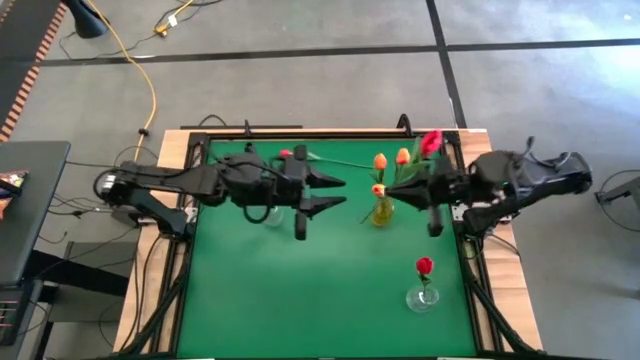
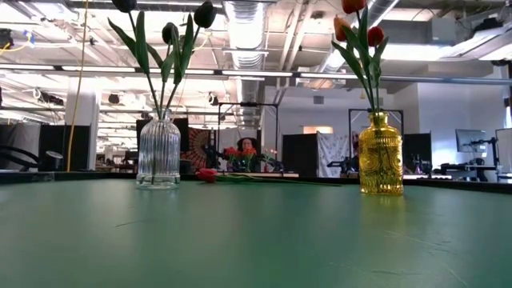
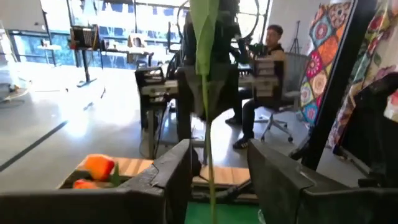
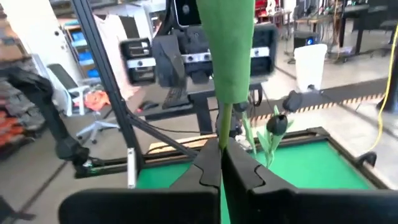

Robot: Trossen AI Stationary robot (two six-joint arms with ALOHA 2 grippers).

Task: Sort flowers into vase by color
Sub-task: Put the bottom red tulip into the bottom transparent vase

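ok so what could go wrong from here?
1. The right gripper is shut on a red tulip right beside the yellow vase of orange tulips; it could land there or knock the vase.
2. A green stem stands between the fingers of the open left gripper; pulling away might snag it.

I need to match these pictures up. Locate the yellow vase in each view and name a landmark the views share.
High view: the yellow vase stands right of centre on the green table, beside the right gripper.
Low view: at right, holding orange tulips.
Left wrist view: vase not visible; only orange tulip heads show.
Right wrist view: not in it.
Shared landmark: the clear ribbed vase holding black tulips.
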